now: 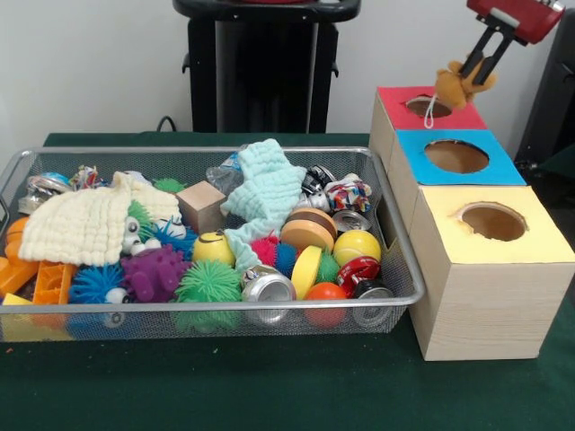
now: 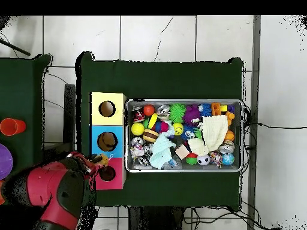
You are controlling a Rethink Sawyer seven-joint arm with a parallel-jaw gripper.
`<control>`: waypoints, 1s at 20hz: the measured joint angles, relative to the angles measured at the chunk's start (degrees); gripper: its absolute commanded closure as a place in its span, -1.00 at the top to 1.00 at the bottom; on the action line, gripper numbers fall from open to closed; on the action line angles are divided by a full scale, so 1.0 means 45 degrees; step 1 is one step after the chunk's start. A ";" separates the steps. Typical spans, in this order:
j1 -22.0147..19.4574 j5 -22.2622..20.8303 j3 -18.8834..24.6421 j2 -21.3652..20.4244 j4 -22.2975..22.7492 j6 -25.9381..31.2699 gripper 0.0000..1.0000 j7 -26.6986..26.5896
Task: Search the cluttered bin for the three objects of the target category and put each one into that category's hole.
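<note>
Reaching in from the upper right of the front view, our claw [image 1: 465, 79] hangs tilted just above the red-topped hole [image 1: 428, 106], clamped on a tan plush animal [image 1: 456, 85]; the bin [image 1: 395, 260] sits beside the boxes

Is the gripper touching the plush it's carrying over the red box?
Touching. Front view: the gripper pinches the tan plush, which hangs above the red-topped hole.
</note>
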 measured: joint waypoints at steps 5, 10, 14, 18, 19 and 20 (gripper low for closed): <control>0.0294 0.0301 -0.0018 0.0003 0.0059 0.0000 -1.00 0.0343; 0.0452 0.0354 -0.0039 0.0000 0.0267 0.0000 -1.00 0.0601; 0.0453 0.0354 -0.0060 -0.0001 0.0645 -0.0003 -1.00 0.0614; 0.0452 0.0356 -0.0116 -0.0008 0.1036 -0.0003 -1.00 0.0614; 0.0452 0.0354 -0.0136 -0.0008 0.1167 -0.0003 -1.00 0.0614; 0.0452 0.0356 -0.0147 -0.0009 0.1235 -0.0003 -1.00 0.0614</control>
